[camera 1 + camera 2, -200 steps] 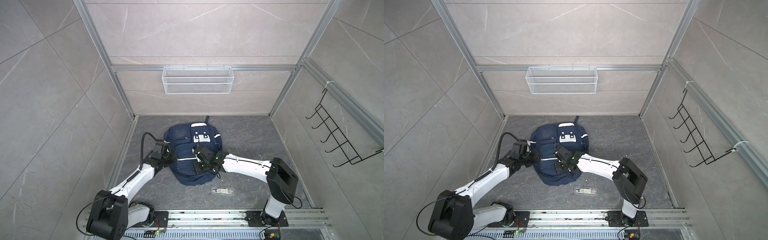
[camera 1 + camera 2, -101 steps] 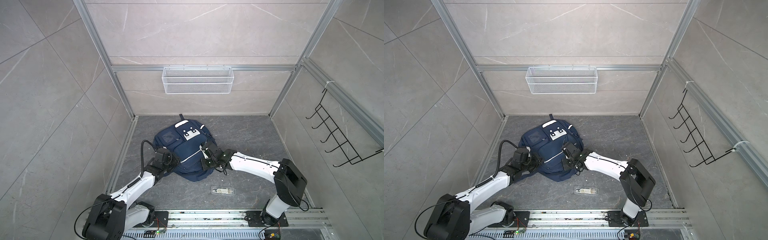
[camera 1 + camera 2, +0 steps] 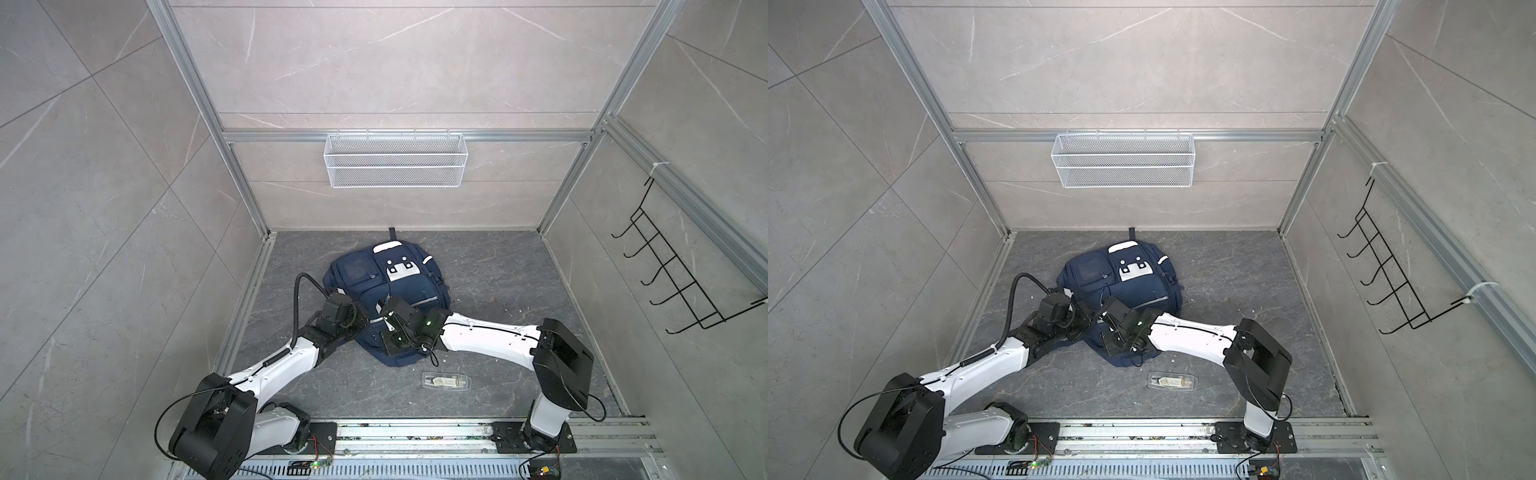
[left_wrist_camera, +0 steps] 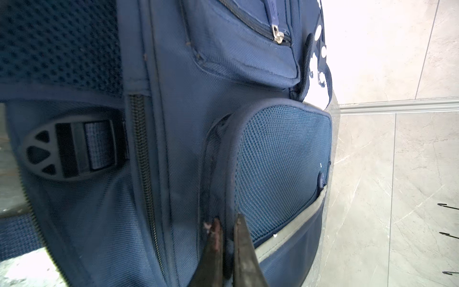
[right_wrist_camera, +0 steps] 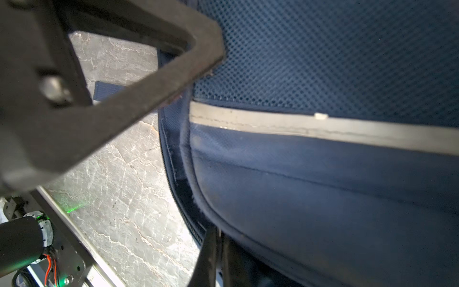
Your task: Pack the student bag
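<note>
The student bag (image 3: pixel 395 286) (image 3: pixel 1129 286), a navy backpack with a white dotted patch and silver stripes, lies front up on the grey floor, its bottom end towards the arm bases. My left gripper (image 3: pixel 360 325) (image 3: pixel 1086 322) (image 4: pixel 227 223) is shut on the piped rim of the bag's front mesh pocket (image 4: pixel 280 169). My right gripper (image 3: pixel 384 322) (image 3: pixel 1106 321) (image 5: pixel 218 232) is shut on the piped seam at the bag's lower edge, below a silver stripe (image 5: pixel 323 128). In the right wrist view a left gripper finger (image 5: pixel 124 82) shows close by. The bag's inside is hidden.
A clear plastic case (image 3: pixel 444 380) (image 3: pixel 1172 381) lies on the floor just in front of the bag. A white wire basket (image 3: pixel 395 160) hangs on the back wall, a black hook rack (image 3: pixel 673 282) on the right wall. Metal rails run along the front edge.
Half a second ago the bag was swung to the left and turned; now it lies back near the middle. My left gripper stayed shut on its lower part and moved with it; my right gripper moved left across the bag to a new spot.
</note>
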